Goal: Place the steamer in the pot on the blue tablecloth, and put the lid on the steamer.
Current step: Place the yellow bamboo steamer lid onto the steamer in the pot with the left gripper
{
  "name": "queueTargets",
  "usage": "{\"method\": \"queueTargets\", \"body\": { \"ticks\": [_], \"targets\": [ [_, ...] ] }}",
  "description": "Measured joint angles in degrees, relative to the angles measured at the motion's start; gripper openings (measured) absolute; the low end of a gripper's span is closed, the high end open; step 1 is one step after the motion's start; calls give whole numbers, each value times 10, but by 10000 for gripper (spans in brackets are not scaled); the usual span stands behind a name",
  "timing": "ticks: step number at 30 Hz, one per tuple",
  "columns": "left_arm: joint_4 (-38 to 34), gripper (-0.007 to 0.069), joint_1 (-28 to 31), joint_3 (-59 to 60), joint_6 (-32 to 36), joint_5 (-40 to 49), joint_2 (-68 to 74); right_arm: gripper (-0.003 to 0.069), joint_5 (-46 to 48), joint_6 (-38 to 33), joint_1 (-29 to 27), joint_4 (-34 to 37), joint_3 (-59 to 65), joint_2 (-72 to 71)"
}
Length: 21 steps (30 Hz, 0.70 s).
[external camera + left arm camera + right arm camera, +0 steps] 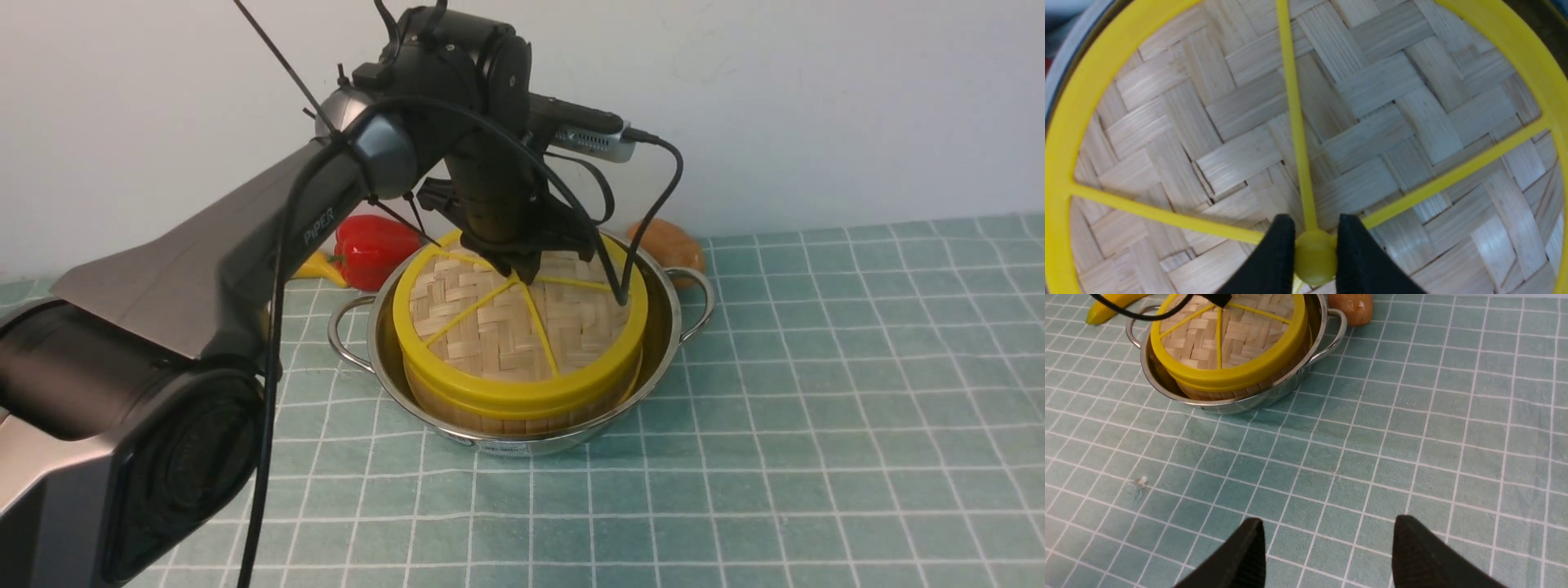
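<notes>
Left pincer (516, 269) is down on the centre of the lid (506, 331), and the wrist view shows it plainly: both black fingers (1274, 253) press against the small yellow knob (1314, 255) where the spokes meet, pinching it. The lid lies flat on top of the steamer (510, 422), rim over rim. The steamer sits inside the pot (660, 347), with shiny wall showing around it. The pot stands on the cloth (816, 408). Behind it on the left are a red pepper (371, 249) and a banana (1106, 310), and a brown roll (665, 239) lies just beyond the pot's right handle. Right pincer (1327, 539) hangs over bare cloth, well apart from the pot, fingers spread wide.
</notes>
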Motion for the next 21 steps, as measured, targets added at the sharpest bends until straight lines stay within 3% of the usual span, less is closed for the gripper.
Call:
{"method": "queueTargets", "body": {
  "ticks": [7, 11, 13, 21],
  "targets": [
    [-2, 118, 0, 0, 0, 0, 0, 417, 0, 2, 0, 0, 0, 0],
    [-2, 169, 0, 0, 0, 0, 0, 417, 0, 2, 0, 0, 0, 0],
    [-2, 252, 0, 0, 0, 0, 0, 417, 0, 2, 0, 0, 0, 0],
    [2, 437, 0, -15, 0, 0, -1, 417, 0, 2, 0, 0, 0, 0]
  ]
}}
